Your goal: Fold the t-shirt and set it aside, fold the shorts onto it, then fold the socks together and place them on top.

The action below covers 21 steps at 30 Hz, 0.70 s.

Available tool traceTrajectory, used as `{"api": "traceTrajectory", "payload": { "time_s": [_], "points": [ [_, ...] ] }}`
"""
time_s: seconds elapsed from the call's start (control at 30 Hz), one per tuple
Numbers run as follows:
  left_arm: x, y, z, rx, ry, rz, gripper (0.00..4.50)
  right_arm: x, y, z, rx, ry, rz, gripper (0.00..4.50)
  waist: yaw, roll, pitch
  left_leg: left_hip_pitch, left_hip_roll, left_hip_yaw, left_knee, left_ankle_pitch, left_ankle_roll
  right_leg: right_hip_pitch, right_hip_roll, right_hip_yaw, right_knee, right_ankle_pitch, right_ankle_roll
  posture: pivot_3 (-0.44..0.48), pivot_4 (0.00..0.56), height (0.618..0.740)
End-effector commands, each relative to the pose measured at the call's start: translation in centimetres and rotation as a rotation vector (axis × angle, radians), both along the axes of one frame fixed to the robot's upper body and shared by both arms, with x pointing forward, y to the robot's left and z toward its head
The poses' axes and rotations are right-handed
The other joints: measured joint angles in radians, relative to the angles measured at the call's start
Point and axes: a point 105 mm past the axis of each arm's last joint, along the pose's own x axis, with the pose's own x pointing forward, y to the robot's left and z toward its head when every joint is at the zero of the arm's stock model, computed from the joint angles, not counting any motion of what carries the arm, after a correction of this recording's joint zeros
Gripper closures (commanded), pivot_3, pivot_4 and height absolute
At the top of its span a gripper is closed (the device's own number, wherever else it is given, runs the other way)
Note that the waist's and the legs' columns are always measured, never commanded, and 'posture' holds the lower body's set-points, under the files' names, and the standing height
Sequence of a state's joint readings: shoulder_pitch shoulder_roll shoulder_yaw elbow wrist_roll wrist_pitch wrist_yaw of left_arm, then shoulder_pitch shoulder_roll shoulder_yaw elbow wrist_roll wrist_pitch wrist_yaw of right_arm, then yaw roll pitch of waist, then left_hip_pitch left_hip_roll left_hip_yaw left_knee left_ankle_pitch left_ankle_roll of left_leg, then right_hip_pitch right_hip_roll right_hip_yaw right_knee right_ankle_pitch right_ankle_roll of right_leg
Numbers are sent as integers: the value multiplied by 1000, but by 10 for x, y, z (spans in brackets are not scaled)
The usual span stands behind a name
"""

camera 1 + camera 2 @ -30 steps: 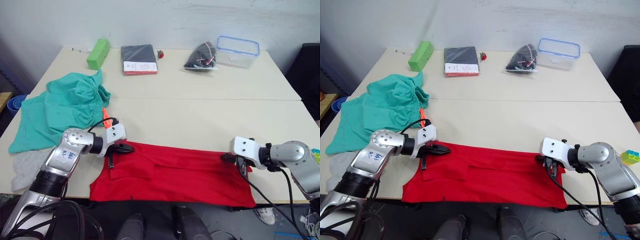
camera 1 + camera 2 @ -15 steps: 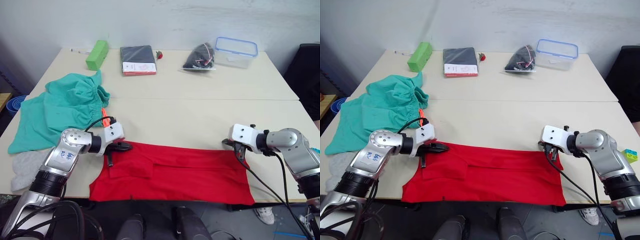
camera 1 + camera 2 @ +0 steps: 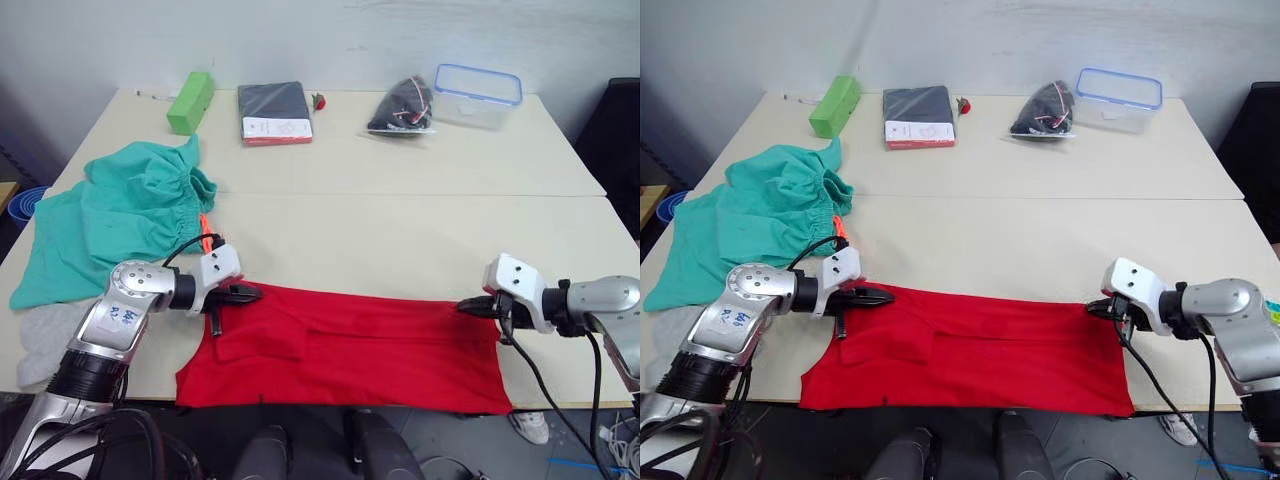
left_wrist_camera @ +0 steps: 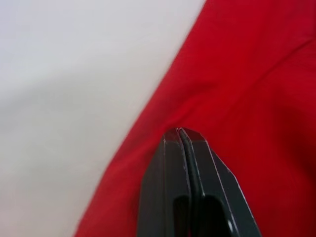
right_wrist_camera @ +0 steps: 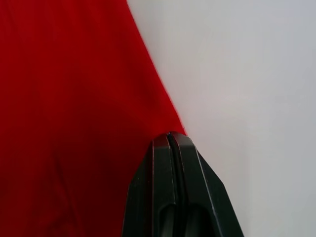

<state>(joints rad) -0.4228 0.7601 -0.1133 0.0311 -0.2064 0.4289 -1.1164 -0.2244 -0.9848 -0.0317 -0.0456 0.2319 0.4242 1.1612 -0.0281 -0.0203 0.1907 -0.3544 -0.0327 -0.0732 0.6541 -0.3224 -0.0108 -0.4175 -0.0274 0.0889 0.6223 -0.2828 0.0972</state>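
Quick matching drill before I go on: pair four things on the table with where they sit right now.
Things:
1. t-shirt
2. shorts
3. green block
4. clear box

Places:
A. far right of the table
B. near edge, between the two claws
C. far left corner
D. left side, beyond the left claw

Pairs: 1-B, 2-D, 3-C, 4-A

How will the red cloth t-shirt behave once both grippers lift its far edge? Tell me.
The red cloth t-shirt will probably sag between the left gripper and right gripper: it lies limp and creased. Likely light; the thin edge may slip from the shut fingers.
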Motion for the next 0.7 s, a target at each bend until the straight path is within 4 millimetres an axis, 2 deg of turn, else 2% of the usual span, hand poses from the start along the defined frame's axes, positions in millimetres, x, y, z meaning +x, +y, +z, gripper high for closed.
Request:
{"api": "traceTrajectory", "payload": {
  "time_s": [0.03,0.2,0.3,0.4,0.43,0.53,0.7],
  "points": [
    [-19,-7,44,-117,-18,-123,3614,-2,-9,30,48,-4,-5,3629,1,0,1,0,0,0,0,0,0,0,0,0,0,0,0,0,150,740],
    [-42,-26,96,-281,12,-259,2117,-7,-24,33,48,97,-22,1933,2,1,2,-1,0,0,-1,0,0,0,0,-1,-2,0,0,0,150,740],
    [-52,-37,108,-300,3,-322,1192,-9,-28,28,40,153,-18,877,1,1,2,-1,0,-1,-1,0,0,0,0,-1,-2,0,0,0,150,740],
    [-60,-46,107,-280,-8,-365,297,-8,-29,17,14,180,-11,0,-1,2,2,-1,0,0,-1,0,0,-1,0,-1,-2,0,0,0,150,740],
    [-61,-48,107,-275,-9,-373,19,-7,-29,14,6,182,-10,0,-2,2,2,-1,0,0,-1,0,0,-1,0,-1,-2,0,0,0,150,740],
    [-60,-52,106,-268,-31,-366,19,-2,-28,6,-2,178,-16,0,-3,2,3,-1,0,1,-1,0,-1,-1,1,-1,-1,0,0,0,150,740],
    [-54,-54,102,-254,-62,-339,19,3,-14,-7,21,189,5,0,-2,2,3,0,0,1,1,1,-2,-1,1,-1,1,0,0,0,150,740]
  ]
}}
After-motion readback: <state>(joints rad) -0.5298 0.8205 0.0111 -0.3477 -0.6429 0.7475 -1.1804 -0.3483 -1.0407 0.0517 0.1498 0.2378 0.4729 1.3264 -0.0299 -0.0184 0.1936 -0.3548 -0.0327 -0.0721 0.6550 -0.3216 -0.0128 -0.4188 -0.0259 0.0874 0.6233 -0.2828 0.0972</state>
